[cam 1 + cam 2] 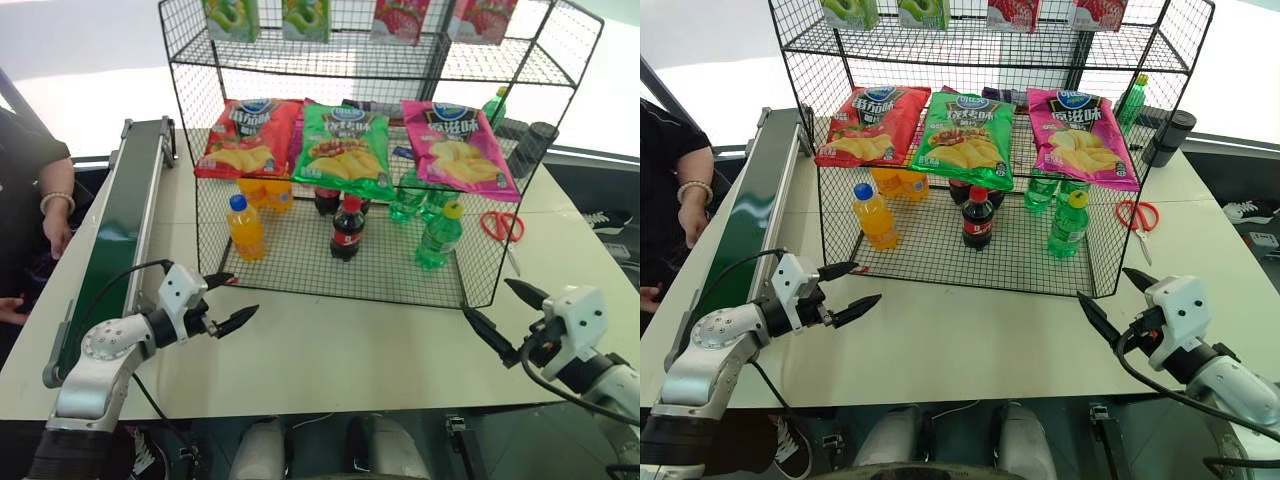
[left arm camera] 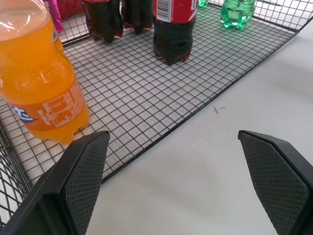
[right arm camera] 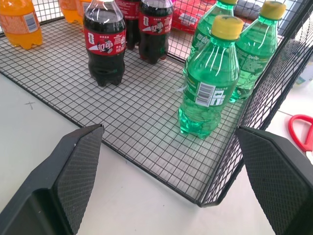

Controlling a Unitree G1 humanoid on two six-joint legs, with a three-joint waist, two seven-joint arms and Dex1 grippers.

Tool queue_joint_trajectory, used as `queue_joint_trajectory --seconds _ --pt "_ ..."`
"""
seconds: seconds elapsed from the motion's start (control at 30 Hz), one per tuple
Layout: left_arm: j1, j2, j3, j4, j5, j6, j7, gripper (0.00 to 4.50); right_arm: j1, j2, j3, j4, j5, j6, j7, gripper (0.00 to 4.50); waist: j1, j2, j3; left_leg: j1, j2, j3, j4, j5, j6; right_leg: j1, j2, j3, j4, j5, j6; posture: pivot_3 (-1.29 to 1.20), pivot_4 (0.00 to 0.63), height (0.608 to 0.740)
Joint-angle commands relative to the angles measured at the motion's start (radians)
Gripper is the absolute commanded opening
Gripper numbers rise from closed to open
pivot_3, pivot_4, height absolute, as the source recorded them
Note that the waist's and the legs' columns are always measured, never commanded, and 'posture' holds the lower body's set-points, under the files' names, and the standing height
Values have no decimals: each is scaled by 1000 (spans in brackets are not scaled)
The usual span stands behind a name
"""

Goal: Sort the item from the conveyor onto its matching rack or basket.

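Observation:
The item, a clear-green soda bottle (image 1: 438,237) with a yellow cap, stands upright on the front right of the rack's mesh floor (image 1: 300,272). In the right wrist view this bottle (image 3: 209,81) has another green bottle (image 3: 258,46) just behind it. My right gripper (image 1: 486,297) hovers open and empty over the table, just outside the rack's front right corner. At the rack's front left, my left gripper (image 1: 243,296) is open and empty, near the orange soda bottle (image 2: 41,83). Nothing lies on the dark green conveyor (image 1: 115,225) along the left edge.
Cola bottles (image 1: 347,230) stand mid-rack, with orange bottles (image 1: 245,228) to their left. Chip bags (image 1: 345,148) hang across the rack's front. Red scissors (image 1: 500,225) and a dark cup (image 1: 533,148) lie to the right of the rack. A person's arm (image 1: 55,210) rests beyond the conveyor.

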Motion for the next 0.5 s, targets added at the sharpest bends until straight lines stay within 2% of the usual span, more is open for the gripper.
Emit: queue_joint_trajectory --seconds 0.03,0.5 --pt "5 17 33 -41 -11 -18 -4 4500 11 10 -5 -39 -2 -12 1 4483 0 0 0 0 0 0 0 0 0 0 0 0 0 0 0 0 150 734" --pt "-19 15 26 -20 -1 -12 15 4500 28 35 -1 25 -35 -77 30 4483 0 0 0 0 0 0 0 0 0 0 0 0 0 0 0 0 150 734"
